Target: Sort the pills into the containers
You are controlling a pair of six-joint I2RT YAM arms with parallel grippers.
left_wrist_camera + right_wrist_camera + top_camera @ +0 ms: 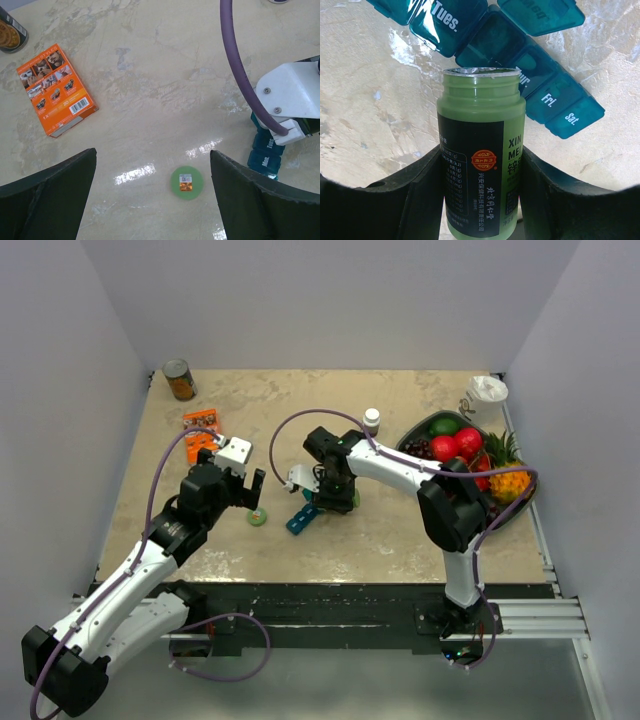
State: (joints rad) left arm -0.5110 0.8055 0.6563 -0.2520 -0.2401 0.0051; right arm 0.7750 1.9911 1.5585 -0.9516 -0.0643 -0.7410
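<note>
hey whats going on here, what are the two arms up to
The right hand grips an uncapped green pill bottle, its mouth close by the teal pill organizer, where the compartment next to Tues. is open. No pills show in it. The left hand is open and holds nothing; a round green cap lies on the table below it. An orange box lies off to the side.
</note>
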